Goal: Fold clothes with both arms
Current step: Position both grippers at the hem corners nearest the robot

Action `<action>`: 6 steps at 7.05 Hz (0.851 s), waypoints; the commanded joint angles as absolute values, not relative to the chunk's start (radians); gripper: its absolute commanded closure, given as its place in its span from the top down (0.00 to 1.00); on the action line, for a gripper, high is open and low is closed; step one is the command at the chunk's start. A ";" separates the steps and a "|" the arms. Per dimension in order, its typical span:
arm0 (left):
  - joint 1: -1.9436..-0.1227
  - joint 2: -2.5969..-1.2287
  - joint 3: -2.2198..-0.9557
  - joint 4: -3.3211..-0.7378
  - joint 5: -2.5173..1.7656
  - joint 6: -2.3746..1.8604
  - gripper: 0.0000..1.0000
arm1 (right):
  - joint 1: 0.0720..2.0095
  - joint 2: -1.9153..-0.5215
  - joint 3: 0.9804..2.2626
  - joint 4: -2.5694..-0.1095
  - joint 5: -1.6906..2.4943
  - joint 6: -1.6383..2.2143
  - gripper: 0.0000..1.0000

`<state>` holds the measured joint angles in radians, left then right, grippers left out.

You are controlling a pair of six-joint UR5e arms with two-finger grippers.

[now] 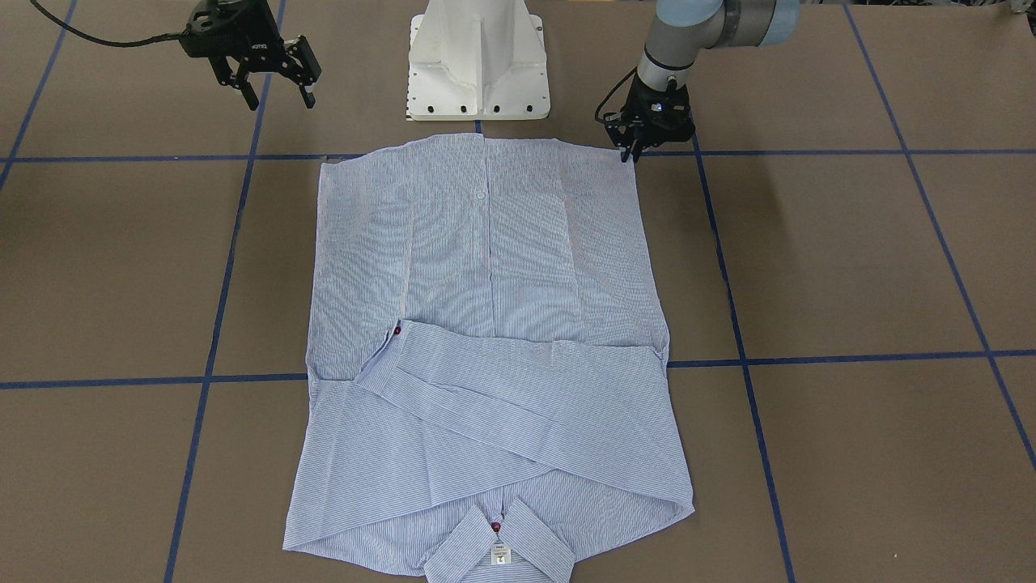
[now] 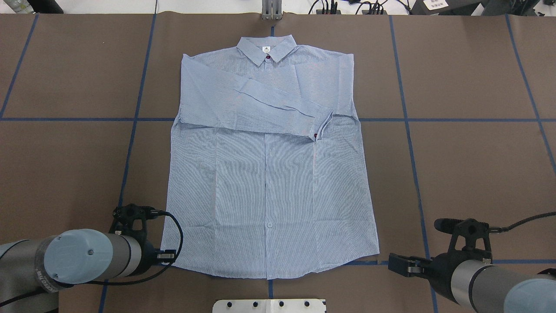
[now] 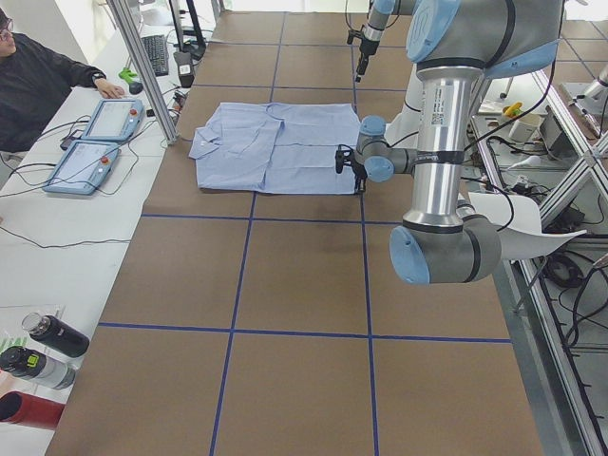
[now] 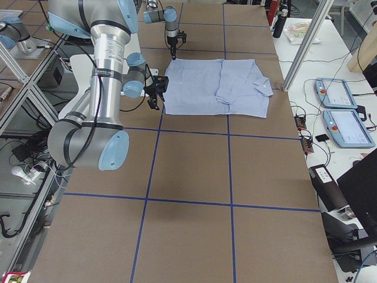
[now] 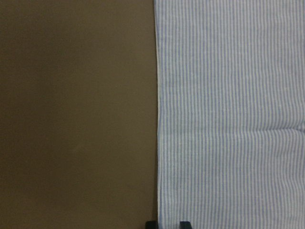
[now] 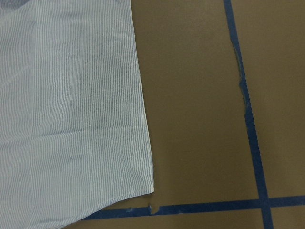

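Observation:
The light blue striped shirt (image 1: 494,324) lies flat on the brown table, front up. Its collar is on the far side from me and both sleeves are folded across the chest (image 2: 269,100). My left gripper (image 1: 633,154) points down at the hem corner on my left (image 2: 171,258). In the left wrist view its fingertips (image 5: 185,224) stand close together astride the shirt's side edge (image 5: 228,119), closing on it. My right gripper (image 1: 278,87) is open and empty. It hovers beside the other hem corner (image 6: 143,186), apart from the cloth.
The white pedestal base (image 1: 477,65) stands just behind the hem. Blue tape lines (image 2: 404,117) cross the table. An operator (image 3: 38,76) with two tablets (image 3: 100,138) sits at the far side, and bottles (image 3: 43,347) lie on a side bench.

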<state>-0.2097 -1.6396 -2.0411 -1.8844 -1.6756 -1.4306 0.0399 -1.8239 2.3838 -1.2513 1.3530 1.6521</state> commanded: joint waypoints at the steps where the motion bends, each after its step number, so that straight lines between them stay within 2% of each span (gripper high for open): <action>1: -0.210 -1.640 -2.043 -1.885 -1.680 -1.433 0.03 | 0.038 -1.825 2.384 -1.252 1.353 1.652 1.00; 2: -0.210 -1.640 -2.045 -1.884 -1.680 -1.433 0.00 | 0.037 -1.825 2.384 -1.252 1.353 1.652 1.00; 4: -0.210 -1.637 -2.077 -1.873 -1.698 -1.433 0.00 | 0.020 -1.824 2.362 -1.246 1.341 1.684 1.00; 6: -0.210 -1.637 -2.079 -1.873 -1.697 -1.445 0.00 | -0.006 -1.827 2.285 -1.097 1.279 1.709 1.00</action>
